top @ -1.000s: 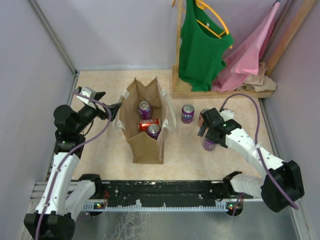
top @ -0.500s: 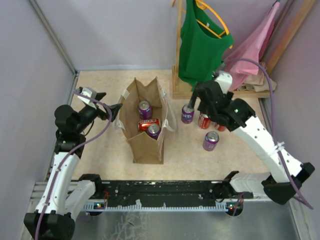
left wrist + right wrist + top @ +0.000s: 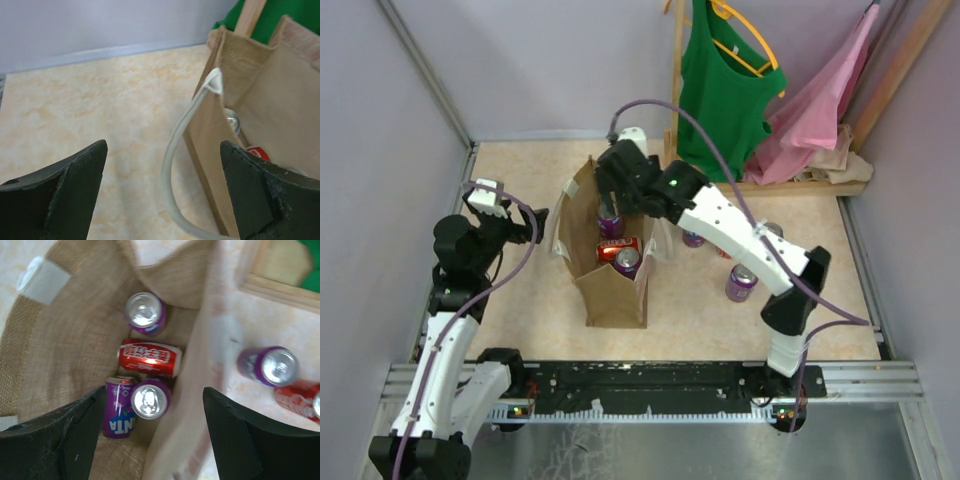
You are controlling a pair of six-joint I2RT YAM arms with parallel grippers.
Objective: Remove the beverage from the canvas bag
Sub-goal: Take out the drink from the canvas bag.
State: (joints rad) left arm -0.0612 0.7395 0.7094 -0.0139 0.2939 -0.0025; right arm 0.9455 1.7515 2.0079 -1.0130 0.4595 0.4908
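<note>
The tall tan-brown canvas bag (image 3: 612, 288) with pale strap handles stands open-mouthed on the beige marbled tabletop (image 3: 520, 300), a little left of centre. The beverages are inside it: an upright purple drink can (image 3: 145, 312) at the far end, a red drink can (image 3: 149, 359) lying on its side in the middle, and a second upright purple can (image 3: 147, 401) at the near end. The right gripper (image 3: 153, 392) hangs over the bag's mouth, looking down into it at a slant. Its two dark fingers (image 3: 55, 440) are spread wide and hold nothing, and in the wrist view the second upright purple can sits between them; whether the fingertips have passed the bag's rim I cannot tell. From above, the right arm reaches in from the right and its wrist covers the bag's far rim. The left gripper (image 3: 164, 150) sits just beside the bag's left wall, its fingers (image 3: 60, 200) likewise spread apart. A pale strap handle (image 3: 186, 130) loops through the gap between them without being pinched. On the table to the right of the bag stand a loose purple can (image 3: 740, 283), another outside purple can (image 3: 270, 366) close to the bag's wall, and a red can standing upright. At the far right a wooden rack (image 3: 675, 100) carries a green sleeveless top (image 3: 725, 90) and a pink garment (image 3: 820, 100). Pale lilac walls (image 3: 560, 60) enclose the table.
</note>
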